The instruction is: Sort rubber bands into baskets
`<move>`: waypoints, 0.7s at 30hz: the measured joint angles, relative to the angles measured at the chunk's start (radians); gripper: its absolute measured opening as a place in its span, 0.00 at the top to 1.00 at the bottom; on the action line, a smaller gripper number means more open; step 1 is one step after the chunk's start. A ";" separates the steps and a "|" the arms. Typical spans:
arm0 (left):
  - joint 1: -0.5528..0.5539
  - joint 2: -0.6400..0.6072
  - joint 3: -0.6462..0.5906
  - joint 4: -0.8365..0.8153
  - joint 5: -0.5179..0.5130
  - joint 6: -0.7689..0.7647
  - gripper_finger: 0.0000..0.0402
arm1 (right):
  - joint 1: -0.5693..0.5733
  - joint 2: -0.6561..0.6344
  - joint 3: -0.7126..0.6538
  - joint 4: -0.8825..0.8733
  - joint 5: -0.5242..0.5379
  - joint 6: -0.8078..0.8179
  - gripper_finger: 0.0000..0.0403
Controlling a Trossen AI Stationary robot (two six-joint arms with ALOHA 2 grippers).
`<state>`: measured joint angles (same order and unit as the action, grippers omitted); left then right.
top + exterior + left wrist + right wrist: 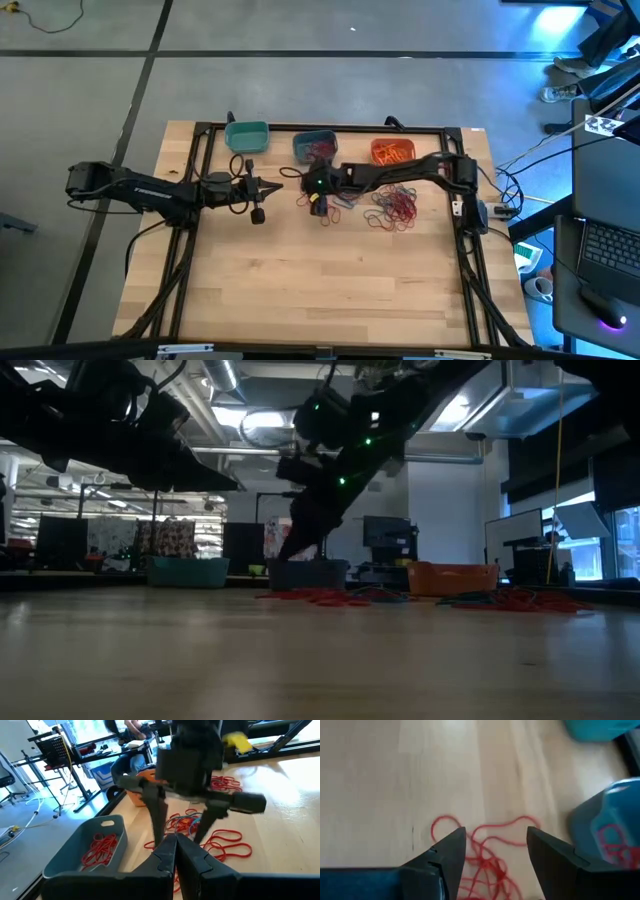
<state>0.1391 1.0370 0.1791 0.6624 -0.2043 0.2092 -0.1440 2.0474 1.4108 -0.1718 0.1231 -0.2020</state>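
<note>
**Right gripper poised over a red tangle beside the slate basket**

The right gripper (495,852) hangs with its two fingers spread wide and nothing between them. Directly below the gap lies a small tangle of red rubber bands (487,855) on the bare wooden table (320,290), with the loops trailing forward past the fingertips. The tangle has no clear long axis; it is a loose knot with two loops fanning out from it. In the high view this gripper sits just in front of the slate blue basket (313,146), which already holds red bands. The basket is close beside the gripper, so a lift would need only a short carry toward the table's far edge.

The left gripper (262,187) waits near the teal basket (247,136), a little to the left of the right gripper. Its fingers are pressed together and hold nothing. The right arm is plainly the nearer one to this tangle.

Further right, a larger heap of bands (394,207), mostly red with some blue-purple, lies on the wood in front of the orange basket (393,150), which holds orange bands. The teal basket looks empty from above.

The coming move, I judge, turns on a straight drop: the bands lie under the open fingers, not off to a side.

No brand, label or writing can be read.
</note>
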 joint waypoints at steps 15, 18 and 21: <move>0.000 0.000 0.000 0.003 0.000 0.000 0.99 | -0.007 0.120 0.000 0.078 -0.035 0.017 0.48; 0.000 0.000 0.000 0.004 -0.001 0.000 0.99 | -0.011 0.136 0.003 0.085 0.005 0.020 0.48; 0.000 0.000 0.000 0.003 -0.001 0.000 0.99 | -0.020 0.144 0.004 0.080 -0.021 0.028 0.51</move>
<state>0.1394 1.0367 0.1787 0.6659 -0.2050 0.2092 -0.1642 2.1911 1.4152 -0.0920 0.1022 -0.1739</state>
